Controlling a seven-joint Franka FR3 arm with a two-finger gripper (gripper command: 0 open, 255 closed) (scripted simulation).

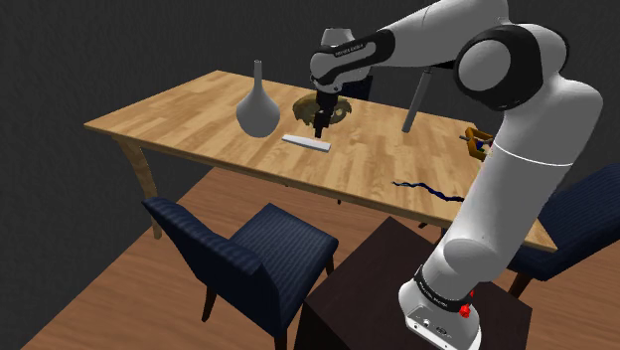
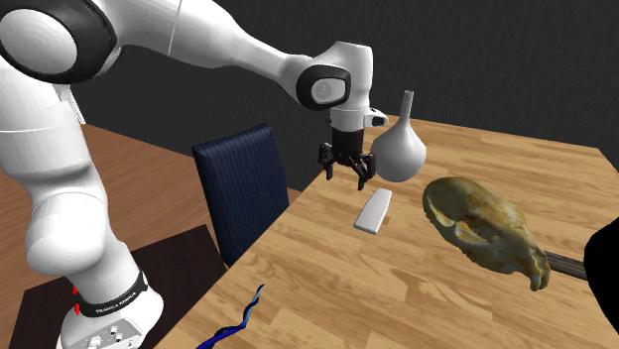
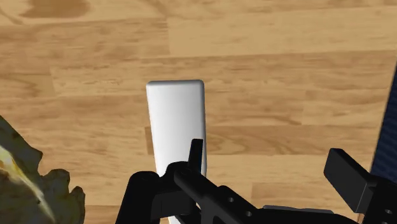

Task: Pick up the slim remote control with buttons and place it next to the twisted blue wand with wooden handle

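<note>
Shoulder view: white slim flat remote control (image 1: 306,143) found lying on light wooden table (image 1: 169,124), beside grey long-necked vase (image 1: 256,107). Twisted blue wand (image 1: 427,189) located well apart, near table edge by stand.
Second exterior view: black two-finger gripper (image 2: 346,176) seen unclenched, nothing grasped, hung just above remote.
Wrist view: fingers held apart. One finger seen overlapping remote's near end. Contact not determinable.
</note>
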